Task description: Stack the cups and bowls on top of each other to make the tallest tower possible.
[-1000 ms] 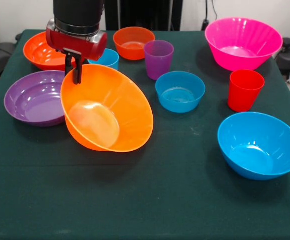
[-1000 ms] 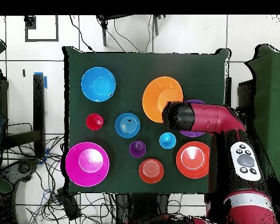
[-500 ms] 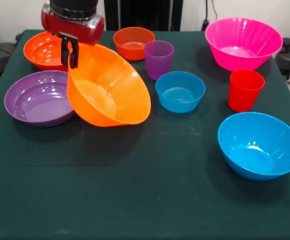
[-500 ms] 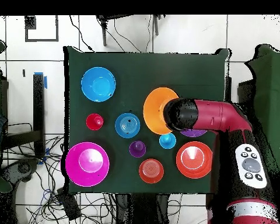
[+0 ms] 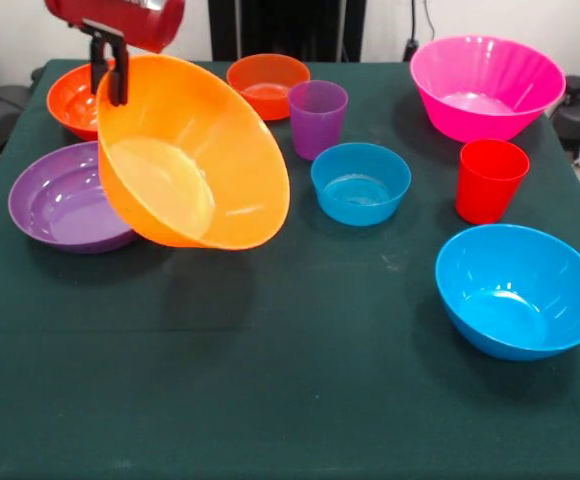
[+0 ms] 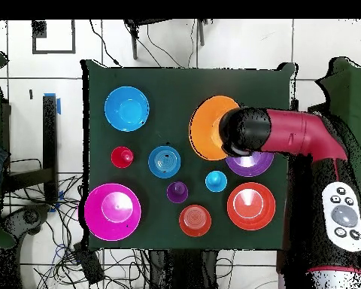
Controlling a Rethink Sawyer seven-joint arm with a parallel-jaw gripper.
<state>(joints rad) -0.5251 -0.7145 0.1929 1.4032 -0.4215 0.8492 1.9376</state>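
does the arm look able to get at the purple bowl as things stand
Probably not yet: the end effector is shut on the large orange bowl, which hangs tilted partly over the purple bowl, so that bowl has to go down first.

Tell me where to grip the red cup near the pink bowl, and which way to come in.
Come straight down on the red cup and pinch its rim, one finger inside the open mouth and one outside. It stands upright, mouth up, with clear cloth all round. The gripper already holds the large orange bowl by its rim in just that way, probably a workable grip here too.
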